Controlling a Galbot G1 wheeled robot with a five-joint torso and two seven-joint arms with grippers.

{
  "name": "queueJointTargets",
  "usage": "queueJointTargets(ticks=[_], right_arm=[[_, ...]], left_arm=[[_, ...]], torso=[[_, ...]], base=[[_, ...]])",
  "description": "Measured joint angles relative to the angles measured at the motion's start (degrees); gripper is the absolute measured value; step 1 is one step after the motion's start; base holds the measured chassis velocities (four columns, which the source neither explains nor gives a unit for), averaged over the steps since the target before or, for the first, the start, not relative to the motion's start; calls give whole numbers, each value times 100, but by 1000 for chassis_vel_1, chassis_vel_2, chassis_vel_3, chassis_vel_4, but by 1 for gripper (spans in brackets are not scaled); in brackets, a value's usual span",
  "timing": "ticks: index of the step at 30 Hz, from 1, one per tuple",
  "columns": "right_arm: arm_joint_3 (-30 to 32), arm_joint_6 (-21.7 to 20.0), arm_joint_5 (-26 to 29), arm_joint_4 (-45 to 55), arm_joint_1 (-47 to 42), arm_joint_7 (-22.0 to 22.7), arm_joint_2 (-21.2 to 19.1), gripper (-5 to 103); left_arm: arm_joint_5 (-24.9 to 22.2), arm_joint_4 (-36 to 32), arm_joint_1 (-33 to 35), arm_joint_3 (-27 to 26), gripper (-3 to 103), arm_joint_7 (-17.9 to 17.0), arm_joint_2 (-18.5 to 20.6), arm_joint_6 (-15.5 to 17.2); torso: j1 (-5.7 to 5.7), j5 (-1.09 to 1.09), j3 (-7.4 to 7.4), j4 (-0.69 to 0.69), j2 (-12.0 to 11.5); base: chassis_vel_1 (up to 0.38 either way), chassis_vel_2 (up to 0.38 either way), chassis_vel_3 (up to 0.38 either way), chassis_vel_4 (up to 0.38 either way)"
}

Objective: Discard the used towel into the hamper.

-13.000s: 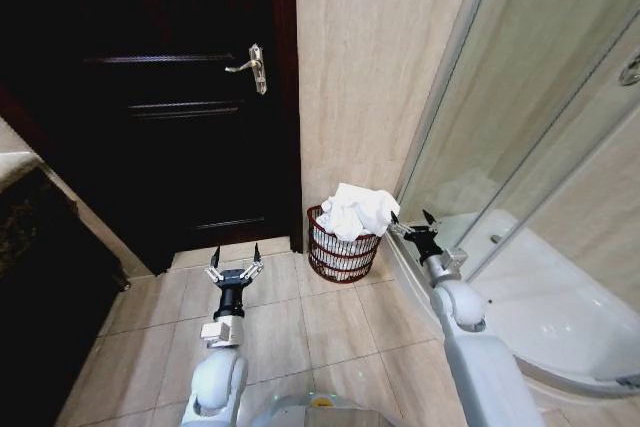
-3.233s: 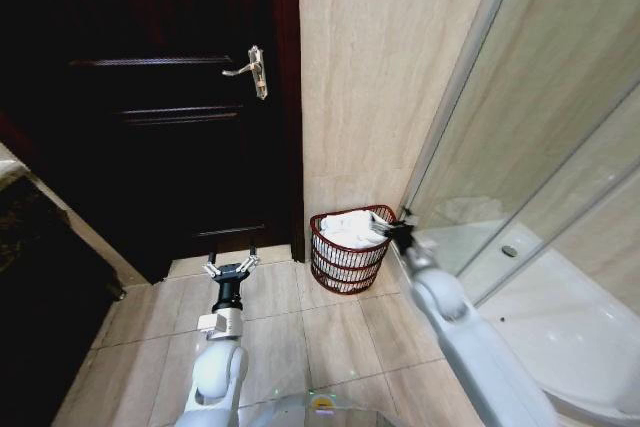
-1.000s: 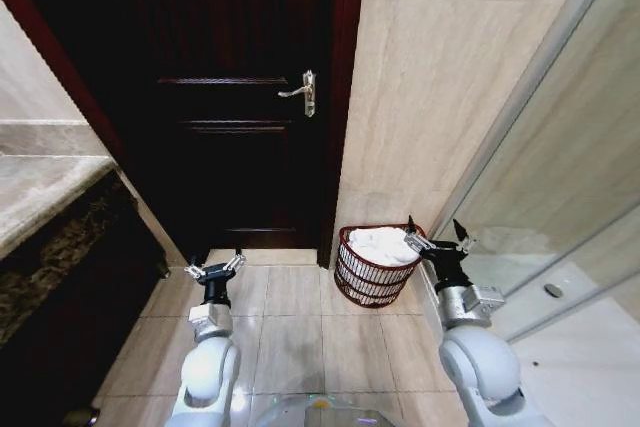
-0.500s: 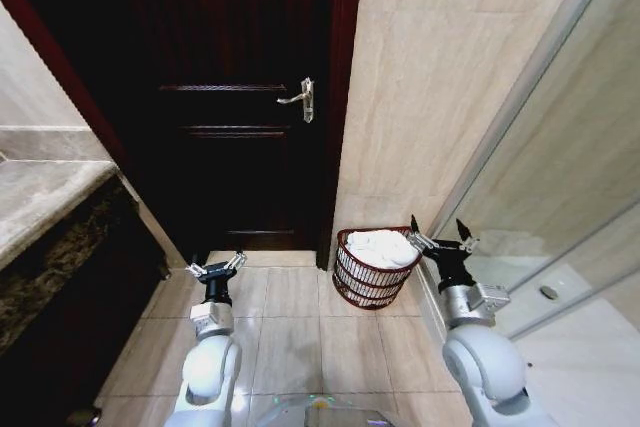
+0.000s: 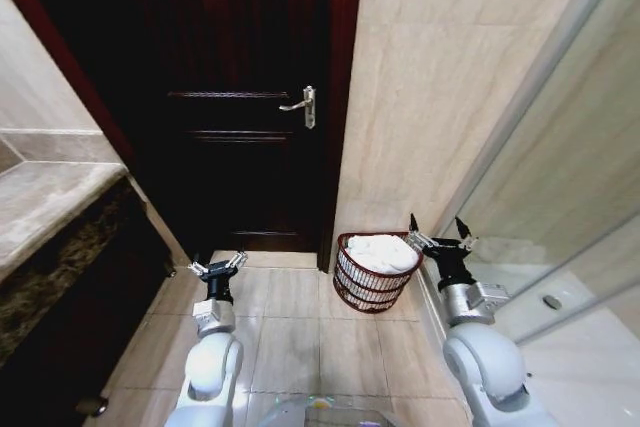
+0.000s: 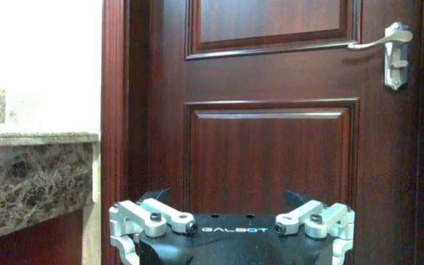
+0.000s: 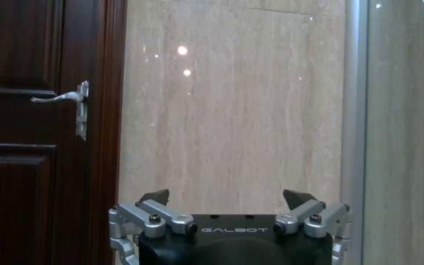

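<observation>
One dark red-brown wire hamper (image 5: 371, 274) stands on the tiled floor (image 5: 300, 332) against the wall, beside the dark door (image 5: 240, 97). One white towel (image 5: 381, 252) lies inside it, its lower folds hidden by the wires. Right gripper (image 5: 437, 230) hangs just beside the rim, jaws wide and empty; left gripper (image 5: 217, 266) hangs before the door, jaws wide.

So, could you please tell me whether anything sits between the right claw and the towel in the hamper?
Nothing visible does. The open right claw hangs just beside the hamper, and the white towel lies uncovered in its top. The left claw hangs open near the door.
</observation>
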Motion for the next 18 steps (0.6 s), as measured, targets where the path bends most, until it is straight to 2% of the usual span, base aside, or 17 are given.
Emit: queueJointTargets(ticks=[13,18], right_arm=[[75,42,-70,-12,-53,-27,37,100],[128,-30,-50,20,-35,65,41,100]], left_arm=[[27,15,-85,10,100,2,38,90],[-125,-56,-98,3,100,84,103,174]], torso=[[124,1,151,-1,278],[187,-1,232,-1,418]], base=[[0,0,0,0],[0,0,0,0]])
